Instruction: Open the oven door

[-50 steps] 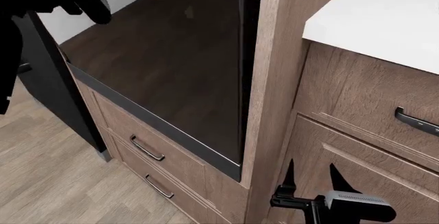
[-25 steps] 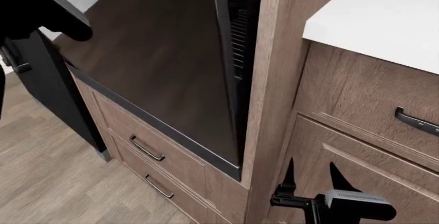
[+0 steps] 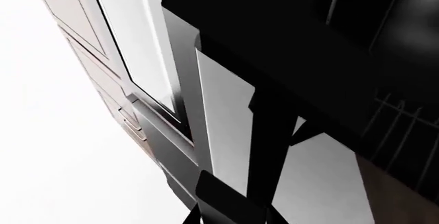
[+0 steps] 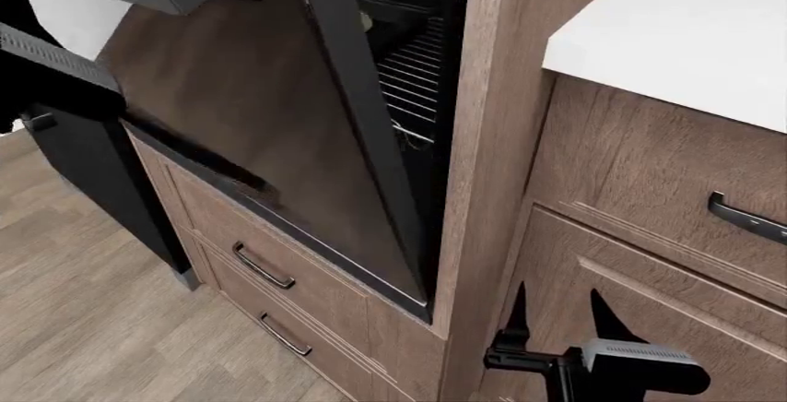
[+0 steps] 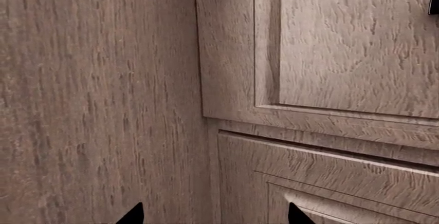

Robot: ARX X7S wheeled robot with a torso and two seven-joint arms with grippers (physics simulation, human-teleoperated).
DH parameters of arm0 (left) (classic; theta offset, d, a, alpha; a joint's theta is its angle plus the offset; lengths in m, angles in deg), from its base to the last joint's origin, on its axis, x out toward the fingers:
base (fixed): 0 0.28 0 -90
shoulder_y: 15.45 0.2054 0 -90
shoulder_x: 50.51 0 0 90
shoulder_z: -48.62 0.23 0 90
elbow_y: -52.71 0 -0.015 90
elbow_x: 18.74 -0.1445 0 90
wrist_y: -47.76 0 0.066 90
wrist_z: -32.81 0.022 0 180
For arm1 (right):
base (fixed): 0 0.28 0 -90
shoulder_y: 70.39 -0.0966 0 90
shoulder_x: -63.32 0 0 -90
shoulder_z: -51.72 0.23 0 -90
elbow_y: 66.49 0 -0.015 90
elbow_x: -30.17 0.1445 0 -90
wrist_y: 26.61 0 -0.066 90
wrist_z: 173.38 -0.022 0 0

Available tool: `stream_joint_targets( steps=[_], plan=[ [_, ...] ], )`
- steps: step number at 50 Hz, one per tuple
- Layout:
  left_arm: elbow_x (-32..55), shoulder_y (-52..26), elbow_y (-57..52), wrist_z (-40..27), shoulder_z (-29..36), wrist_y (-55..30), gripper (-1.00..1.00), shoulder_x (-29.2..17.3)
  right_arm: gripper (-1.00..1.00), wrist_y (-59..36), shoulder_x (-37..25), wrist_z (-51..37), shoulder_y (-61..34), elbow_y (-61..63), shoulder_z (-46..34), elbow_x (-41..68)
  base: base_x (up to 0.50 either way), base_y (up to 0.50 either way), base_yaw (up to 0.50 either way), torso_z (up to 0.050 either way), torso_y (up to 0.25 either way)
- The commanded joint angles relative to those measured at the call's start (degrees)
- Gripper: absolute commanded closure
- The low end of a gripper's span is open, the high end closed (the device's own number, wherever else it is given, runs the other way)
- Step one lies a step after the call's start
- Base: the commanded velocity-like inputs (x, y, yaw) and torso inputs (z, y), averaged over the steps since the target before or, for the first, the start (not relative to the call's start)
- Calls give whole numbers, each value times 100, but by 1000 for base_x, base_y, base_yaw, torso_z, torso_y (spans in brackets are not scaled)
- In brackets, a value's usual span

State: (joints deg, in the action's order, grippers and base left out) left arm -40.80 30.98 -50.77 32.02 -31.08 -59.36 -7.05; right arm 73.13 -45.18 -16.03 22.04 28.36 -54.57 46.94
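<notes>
The oven door hung partly open, racks showing. Right gripper jaws were spread, empty; left jaws' state was unclear.

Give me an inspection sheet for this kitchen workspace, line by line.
Surface: white countertop at the right, bare where shown.
Job's things: oven door tilted partly open from its top; wire rack shows in the gap.
Clutter: nothing seen.
Grippers: right gripper low in front of the wooden cabinet, jaws apart, holding nothing; the left gripper's jaws cannot be made out, only dark shapes in the left wrist view.
Cables: nothing seen.
Surroundings: two drawers with dark handles under the oven, wood-plank floor, a black appliance to the left.
</notes>
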Motion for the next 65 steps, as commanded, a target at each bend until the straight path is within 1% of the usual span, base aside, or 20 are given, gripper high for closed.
stream_joint_targets(
  steps=[1, 14, 27, 34, 44, 53, 65],
  plan=[
    [-444, 625, -2071, -917, -752, 177, 100, -38, -100, 8, -26, -22, 28, 4, -18, 5, 0, 0, -3, 10, 10],
    [-361, 1870, -2745, -1489, -1566, 451, 100, 94, -100, 4, -58, -55, 69, 45, -28, 4, 0, -2, 0, 1, 3],
    [-338, 3281, -2907, -2408, -2183, 1394, 100, 450, -100, -32, -103, -109, 120, 118, -25, 4, 0, -3, -1, 0, 2],
    [-338, 3728, -2960, -2742, -2345, 1778, 100, 607, -100, -60, -125, -145, 163, 167, -34, -8, 0, -5, -2, 0, 1],
    [-458, 4764, -3059, -3366, -2735, 2462, 100, 979, -100, -95, -176, -178, 246, 258, -41, -2, 2, -4, -3, 0, 1],
    [-588, 5646, -2983, -3890, -2924, 3089, 100, 1320, -100, -90, -191, -154, 250, 252, -68, 19, 3, -6, -4, 0, 0],
    [-728, 6203, -2479, -4615, -2948, 3870, 100, 1622, -100, -103, -180, -137, 178, 194, -102, 33, 3, -7, -4, 0, 0]
  ],
)
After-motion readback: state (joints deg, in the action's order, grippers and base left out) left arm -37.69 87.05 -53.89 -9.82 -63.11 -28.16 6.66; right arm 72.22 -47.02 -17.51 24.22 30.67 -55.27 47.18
